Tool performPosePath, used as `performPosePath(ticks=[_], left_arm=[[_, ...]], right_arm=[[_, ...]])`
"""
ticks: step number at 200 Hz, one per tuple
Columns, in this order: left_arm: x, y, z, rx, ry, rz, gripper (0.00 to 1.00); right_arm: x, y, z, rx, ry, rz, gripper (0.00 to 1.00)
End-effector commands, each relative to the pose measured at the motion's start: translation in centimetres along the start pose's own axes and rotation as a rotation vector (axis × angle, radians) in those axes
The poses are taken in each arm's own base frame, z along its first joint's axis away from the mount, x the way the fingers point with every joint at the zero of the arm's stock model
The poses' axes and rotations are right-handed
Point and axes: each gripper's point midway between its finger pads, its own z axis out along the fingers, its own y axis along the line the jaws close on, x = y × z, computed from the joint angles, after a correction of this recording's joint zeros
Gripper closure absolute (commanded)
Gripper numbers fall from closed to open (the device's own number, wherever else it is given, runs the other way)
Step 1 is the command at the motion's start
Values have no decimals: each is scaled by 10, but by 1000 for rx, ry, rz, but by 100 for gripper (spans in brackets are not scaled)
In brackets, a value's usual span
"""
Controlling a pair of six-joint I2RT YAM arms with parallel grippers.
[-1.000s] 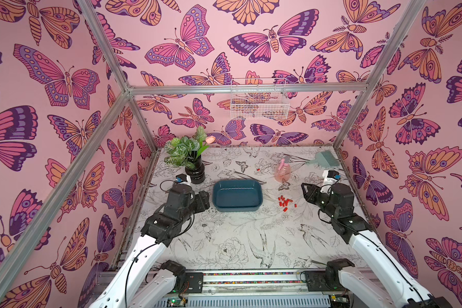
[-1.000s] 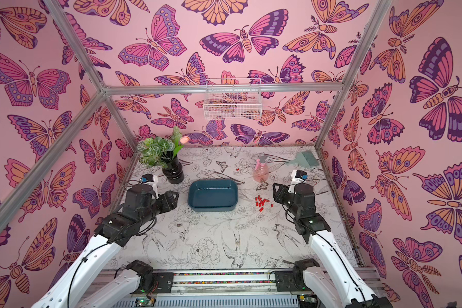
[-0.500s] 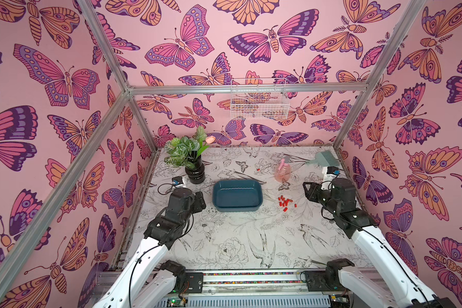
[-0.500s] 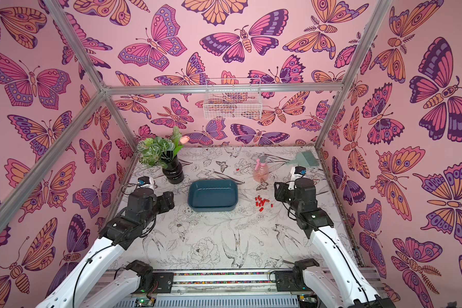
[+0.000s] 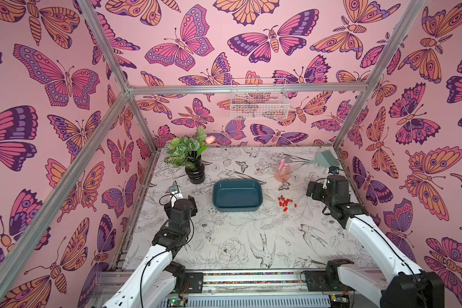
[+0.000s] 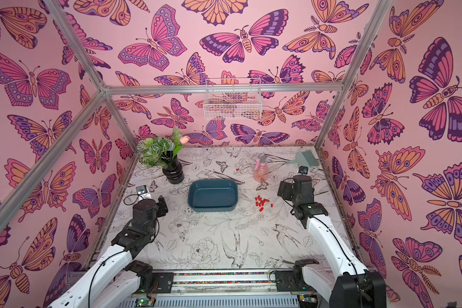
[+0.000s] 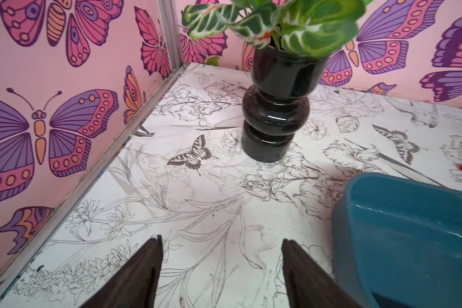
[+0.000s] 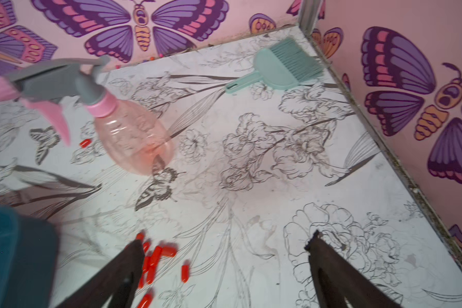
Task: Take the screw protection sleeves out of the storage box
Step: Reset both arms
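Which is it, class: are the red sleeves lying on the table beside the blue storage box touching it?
Apart. In both top views, a strip of bare table shows between the storage box and the nearest of the red sleeves.

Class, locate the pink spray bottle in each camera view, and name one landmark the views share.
In a top view: the pink spray bottle stands just beyond the storage box, toward the right arm's side.
In a top view: the bottle, same spot.
Left wrist: not in it.
Right wrist: it stands between the box and the teal brush.
Shared landmark: the storage box.
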Motion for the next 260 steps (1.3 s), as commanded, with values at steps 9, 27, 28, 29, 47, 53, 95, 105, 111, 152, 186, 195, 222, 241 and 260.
performPosePath(ticks=[9, 27, 28, 29, 47, 53, 95, 105, 111, 152, 186, 195, 222, 241, 260], left_arm=[[-8, 15, 15, -93, -191, 73, 27], [3, 20, 30, -118, -169, 89, 25], [3, 20, 31, -117, -169, 88, 25], [3, 20, 32, -118, -168, 89, 25], [14, 22, 47, -119, -139, 91, 23], [20, 22, 52, -111, -119, 89, 24], [15, 6, 72, 16, -110, 49, 21], [13, 7, 75, 13, -115, 43, 21], [11, 7, 76, 13, -121, 39, 21], [19, 6, 93, 19, -83, 65, 16], [28, 4, 103, 64, -90, 45, 5], [32, 4, 107, 70, -75, 42, 0], [37, 5, 114, 73, -48, 30, 1], [41, 4, 117, 80, -30, 43, 2], [44, 2, 118, 85, -22, 57, 2]], right_arm=[[-6, -29, 16, 70, -94, -40, 1], [-2, -28, 22, 54, -136, -95, 1], [-2, -28, 23, 54, -139, -97, 1], [-1, -28, 23, 56, -141, -98, 1], [0, -32, 26, 70, -162, -99, 1], [0, -31, 27, 66, -164, -101, 1], [3, -27, 36, 35, -222, -96, 1], [3, -28, 39, 42, -235, -101, 1], [3, -28, 40, 42, -241, -102, 1], [-1, -22, 42, 0, -263, -90, 1], [-5, -23, 45, 10, -288, -74, 1], [-7, -23, 45, 8, -297, -69, 1], [-4, -23, 51, 13, -282, -72, 1], [-1, -23, 58, 14, -274, -77, 1], [1, -21, 63, 7, -259, -87, 1]])
